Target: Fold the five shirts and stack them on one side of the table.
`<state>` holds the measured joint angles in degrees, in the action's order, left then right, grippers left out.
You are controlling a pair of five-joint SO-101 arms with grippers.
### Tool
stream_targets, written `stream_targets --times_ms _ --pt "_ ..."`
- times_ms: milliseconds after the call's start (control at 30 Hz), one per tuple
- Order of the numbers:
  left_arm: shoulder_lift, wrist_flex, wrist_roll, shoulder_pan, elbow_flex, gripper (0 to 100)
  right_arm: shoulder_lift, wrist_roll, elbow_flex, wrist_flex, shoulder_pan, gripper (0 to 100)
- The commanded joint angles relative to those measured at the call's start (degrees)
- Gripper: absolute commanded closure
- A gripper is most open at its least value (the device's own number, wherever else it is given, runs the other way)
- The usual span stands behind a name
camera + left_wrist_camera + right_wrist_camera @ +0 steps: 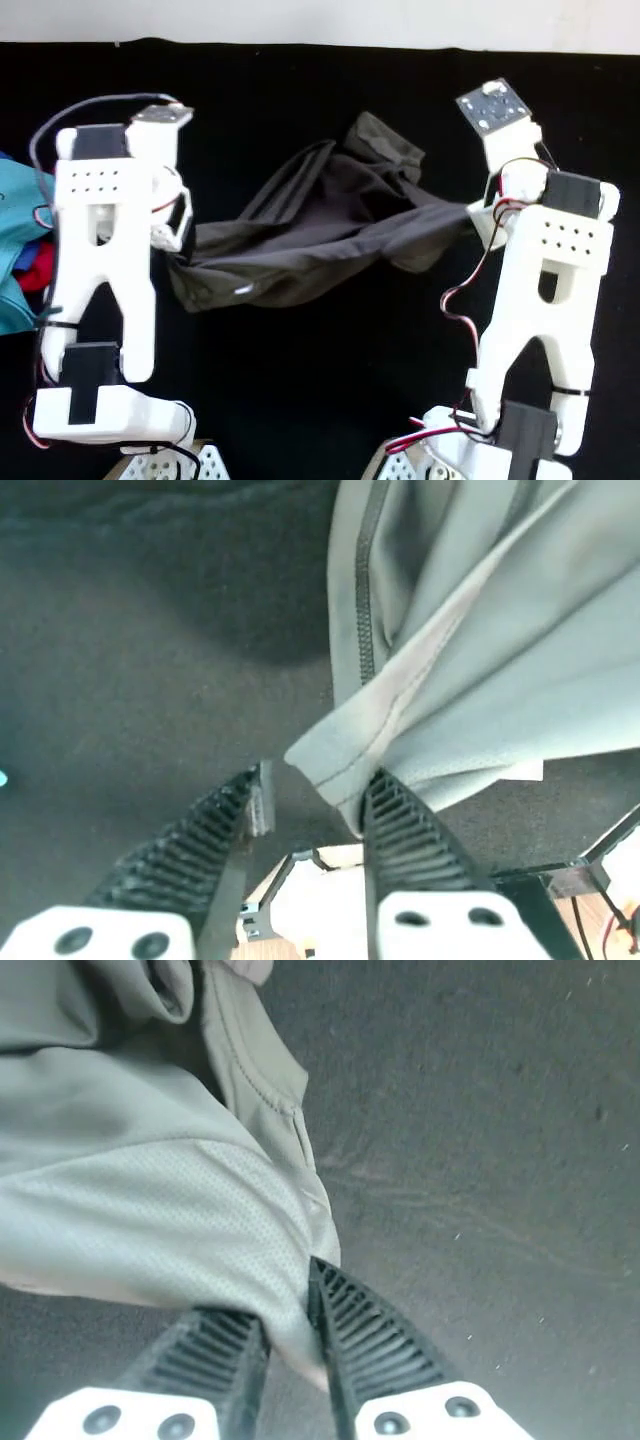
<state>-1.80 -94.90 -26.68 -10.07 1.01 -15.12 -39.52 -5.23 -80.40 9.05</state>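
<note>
A dark grey shirt [320, 225] lies bunched and stretched across the black table between the two arms. My right gripper [285, 1295] is shut on one end of it, the cloth pinched between its ridged fingers; in the high view that gripper [478, 215] sits at the shirt's right tip. At the shirt's left end is my left gripper [183, 245]. In its wrist view the left gripper [315, 780] stands open, and a hemmed corner of the shirt [340, 765] hangs against one finger [395, 820] without being clamped.
A heap of other shirts, teal [15, 215] with red [35, 268] among them, lies at the table's left edge beside the left arm. Bare black tabletop [320, 380] spreads in front of the grey shirt, between the two arm bases.
</note>
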Motion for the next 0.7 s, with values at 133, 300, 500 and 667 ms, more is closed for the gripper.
stream_targets --times_ms 133,300,500,667 --pt "-2.42 21.8 0.79 2.95 9.19 85 0.22 -0.62 0.22 0.84 0.66 99.3" --pt "-2.86 29.54 12.13 4.09 11.12 69 0.22 -0.62 -0.13 0.66 0.66 99.3" --pt "-3.03 18.37 15.74 8.04 6.29 70 0.22 -0.62 -0.22 0.57 1.01 99.3" --pt "-3.03 5.1 8.0 11.3 4.26 76 0.13 -0.62 -0.22 0.57 1.01 99.3"
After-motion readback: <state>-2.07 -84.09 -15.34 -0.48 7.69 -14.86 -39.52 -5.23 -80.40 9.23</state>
